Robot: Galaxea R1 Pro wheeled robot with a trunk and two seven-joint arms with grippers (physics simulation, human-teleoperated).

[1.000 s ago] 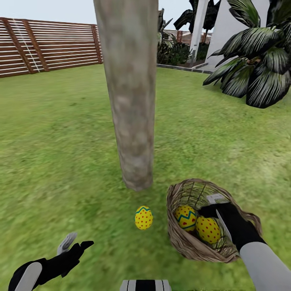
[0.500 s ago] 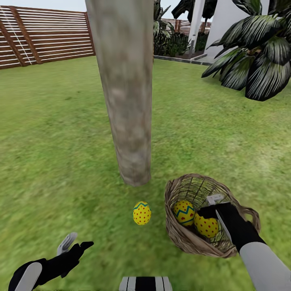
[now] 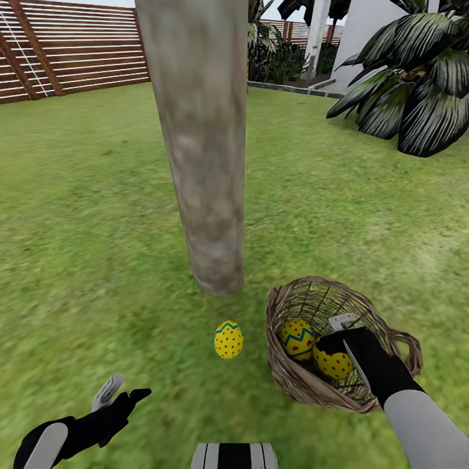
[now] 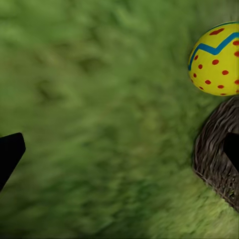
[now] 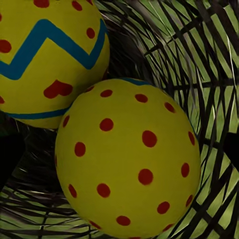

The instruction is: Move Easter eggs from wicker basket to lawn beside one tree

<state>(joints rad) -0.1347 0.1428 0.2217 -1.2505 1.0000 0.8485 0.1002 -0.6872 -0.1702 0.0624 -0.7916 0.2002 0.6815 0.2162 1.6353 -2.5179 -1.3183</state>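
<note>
Yellow dotted egg (image 3: pixel 228 339) sits on the lawn (image 3: pixel 85 228) just in front of the tree (image 3: pixel 202 150), wicker basket (image 3: pixel 286 371) right beside it. Two more eggs (image 3: pixel 297 338) inside, touching. Right gripper (image 3: pixel 339 335) is down in there over one (image 5: pixel 129 159), can't tell its grip. Left gripper (image 3: pixel 120 391) spread wide, nothing in it.

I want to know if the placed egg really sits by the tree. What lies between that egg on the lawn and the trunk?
Just bare grass of the lawn: in the head view, nothing separates the egg from the tree trunk.
</note>
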